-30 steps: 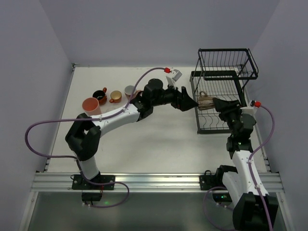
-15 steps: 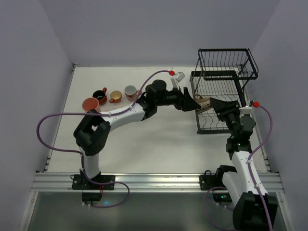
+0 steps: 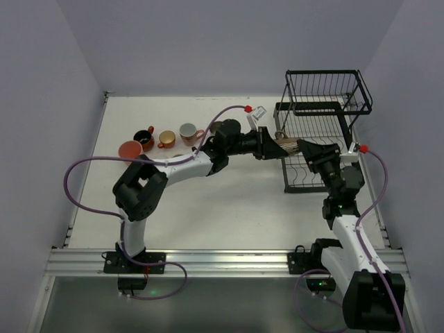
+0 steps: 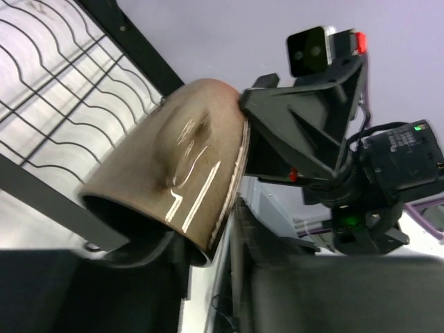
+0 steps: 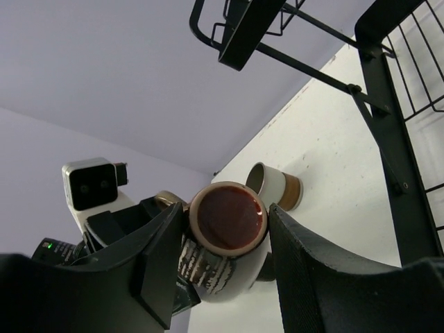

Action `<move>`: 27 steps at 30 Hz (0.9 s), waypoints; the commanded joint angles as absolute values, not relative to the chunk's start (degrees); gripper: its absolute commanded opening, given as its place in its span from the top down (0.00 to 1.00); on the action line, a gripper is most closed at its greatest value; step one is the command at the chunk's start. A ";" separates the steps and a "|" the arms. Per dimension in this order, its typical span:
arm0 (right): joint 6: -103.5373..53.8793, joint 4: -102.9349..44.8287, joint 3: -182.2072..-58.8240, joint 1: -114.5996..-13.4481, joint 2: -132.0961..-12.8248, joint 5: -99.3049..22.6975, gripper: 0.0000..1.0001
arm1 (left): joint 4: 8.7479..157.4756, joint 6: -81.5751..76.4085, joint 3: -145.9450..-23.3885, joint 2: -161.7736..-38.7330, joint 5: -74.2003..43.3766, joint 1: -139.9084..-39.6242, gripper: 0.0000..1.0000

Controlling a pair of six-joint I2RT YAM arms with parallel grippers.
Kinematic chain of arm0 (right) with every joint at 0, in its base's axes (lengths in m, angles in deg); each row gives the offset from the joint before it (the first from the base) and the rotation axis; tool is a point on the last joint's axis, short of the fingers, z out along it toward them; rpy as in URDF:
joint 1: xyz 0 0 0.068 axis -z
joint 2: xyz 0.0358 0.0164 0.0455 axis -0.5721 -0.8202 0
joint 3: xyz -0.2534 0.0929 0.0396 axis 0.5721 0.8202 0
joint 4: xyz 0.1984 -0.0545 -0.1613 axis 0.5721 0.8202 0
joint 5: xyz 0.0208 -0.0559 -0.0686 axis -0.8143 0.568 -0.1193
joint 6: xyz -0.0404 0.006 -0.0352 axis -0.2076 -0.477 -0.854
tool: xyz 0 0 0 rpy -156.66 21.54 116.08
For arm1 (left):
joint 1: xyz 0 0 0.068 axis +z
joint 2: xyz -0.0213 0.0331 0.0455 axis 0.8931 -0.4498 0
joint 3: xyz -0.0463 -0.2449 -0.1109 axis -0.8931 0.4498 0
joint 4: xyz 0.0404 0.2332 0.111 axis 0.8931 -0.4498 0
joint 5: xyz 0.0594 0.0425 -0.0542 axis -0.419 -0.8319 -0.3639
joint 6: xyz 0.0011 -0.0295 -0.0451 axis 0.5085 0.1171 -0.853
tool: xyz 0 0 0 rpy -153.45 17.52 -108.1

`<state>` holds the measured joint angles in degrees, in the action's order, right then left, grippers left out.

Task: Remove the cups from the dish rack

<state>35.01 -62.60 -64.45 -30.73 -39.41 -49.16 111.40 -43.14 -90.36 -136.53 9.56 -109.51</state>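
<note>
An olive-brown cup [image 3: 286, 145] hangs on its side just left of the dish rack [image 3: 326, 104], gripped from both ends. My left gripper [image 3: 270, 146] is shut on its rim: in the left wrist view one finger sits inside the cup [image 4: 173, 166] and the other outside, with my gripper [image 4: 201, 243] at the mouth. My right gripper [image 3: 300, 148] is shut on the base end. In the right wrist view the cup [image 5: 225, 218] shows its dark red bottom between the fingers [image 5: 159, 243]. Other cups stand on the table: salmon [image 3: 130, 149], dark brown [image 3: 144, 137], orange [image 3: 166, 139], grey [image 3: 188, 130].
The rack's black wire tiers fill the far right, seen as wavy wires [image 4: 62, 83] in the left wrist view and frame bars [image 5: 388, 125] in the right wrist view. A cream cup with a brown base [image 5: 274, 186] stands on the table behind the held cup. Grey walls enclose the table.
My left arm reached right and its jaws closed on the olive-brown cup's rim. The right gripper carried that cup a little left, high above the rack's lower tier.
</note>
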 commanded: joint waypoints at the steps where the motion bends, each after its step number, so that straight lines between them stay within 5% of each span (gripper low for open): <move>1: 35.86 -66.39 -63.60 -33.66 -39.11 -51.75 0.70 | 119.58 -44.53 -89.67 -134.10 7.62 -110.46 0.77; 4: 35.77 -66.04 -62.64 -34.02 -38.14 -52.72 0.69 | 118.28 -42.08 -87.57 -131.21 4.90 -110.03 0.98; 6: 35.16 -64.73 -62.20 -34.28 -37.35 -53.33 0.67 | 115.39 -37.79 -86.94 -129.18 2.00 -109.33 1.00; 11: 29.72 -58.84 -63.77 -34.46 -34.10 -56.93 0.29 | 98.17 -25.04 -83.61 -118.64 -9.05 -108.53 1.00; 17: 26.19 -51.54 -66.41 -34.46 -30.06 -60.01 0.02 | 82.78 -16.06 -80.09 -107.30 -19.53 -107.83 1.00; 27: 23.11 -47.93 -64.40 -34.46 -26.27 -63.36 0.01 | 60.12 -7.71 -85.79 -104.38 -31.40 -107.65 1.00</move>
<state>24.78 -49.57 -63.95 -34.47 -27.26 -60.51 69.04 -12.85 -81.25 -103.70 -25.67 -107.91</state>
